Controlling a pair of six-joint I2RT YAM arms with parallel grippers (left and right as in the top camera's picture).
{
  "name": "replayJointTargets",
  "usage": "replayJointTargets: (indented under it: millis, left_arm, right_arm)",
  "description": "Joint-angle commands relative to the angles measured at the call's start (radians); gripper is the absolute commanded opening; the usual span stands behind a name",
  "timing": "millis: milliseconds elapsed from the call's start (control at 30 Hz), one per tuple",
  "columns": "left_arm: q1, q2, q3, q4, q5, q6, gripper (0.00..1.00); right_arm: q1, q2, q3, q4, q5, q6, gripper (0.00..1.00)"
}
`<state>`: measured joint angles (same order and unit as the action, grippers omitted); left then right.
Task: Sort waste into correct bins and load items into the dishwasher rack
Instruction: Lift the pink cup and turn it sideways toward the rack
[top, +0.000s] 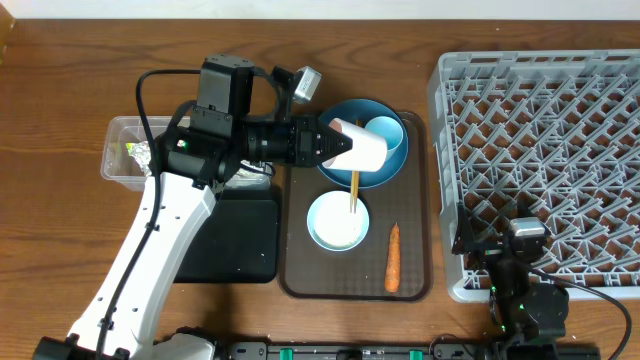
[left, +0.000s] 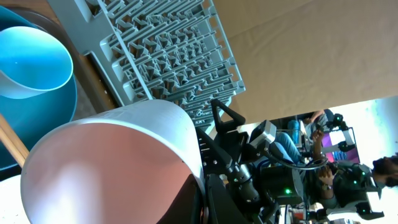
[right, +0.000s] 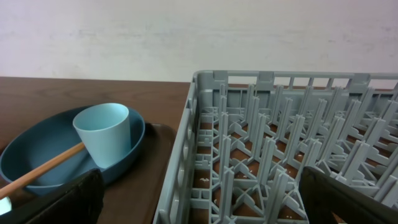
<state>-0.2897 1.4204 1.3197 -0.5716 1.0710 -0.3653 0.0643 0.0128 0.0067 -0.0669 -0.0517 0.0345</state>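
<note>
- Waste sits furthest left: one clear tub (top: 125, 130) holds one silver-foil wrapper (top: 140, 152). The left arm covers part of the tub, so I cannot tell whether any tissues lie there. No rice scraps show in any view.
- One black tray (top: 235, 245) lies on the worktop (top: 60, 80) just in front of the tub, with nothing visible on it.
- The left fingers (top: 328, 143) are clenched on the one pink cup (top: 362, 150). They hold it roughly on its side over the one blue plate (top: 385, 172), just beside the one light blue cup (top: 386, 132). That makes two cups in all.
- The step in hand looks like carrying this cup to the rack. To do it well:
  - raise it clear of the light blue cup and the plate rim before swinging right
  - pass above the rack's near wall rather than into it
  - turn the mouth downward and settle it between pegs
  - let go only once it sits steady
- The one brown serving tray (top: 295, 270) also carries one white bowl (top: 337, 222) and one carrot (top: 393, 257). A wooden chopstick (top: 353, 190) runs from plate to bowl. I can make out one stick for certain and cannot tell whether a second lies against it.
- One dishwasher rack (top: 540, 130) stands at the right, with no dish visible in it yet.
- The right fingers (right: 68, 199) are released and spread wide. They grasp nothing and wait at the rack's near corner.
</note>
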Motion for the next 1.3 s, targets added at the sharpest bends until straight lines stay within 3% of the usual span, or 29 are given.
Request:
replayJointTargets:
  millis: [0,1267]
  left_arm:
    - [0.002,0.011,-0.003,0.005,0.021,0.014,0.07]
    - [-0.085,0.010,-0.003,-0.002,0.021,0.017,0.06]
  right_arm:
    - [0.029,0.001,-0.001,-0.004,0.003,0.010,0.99]
    - [0.029,0.000,-0.001,-0.004,0.003,0.010,0.99]
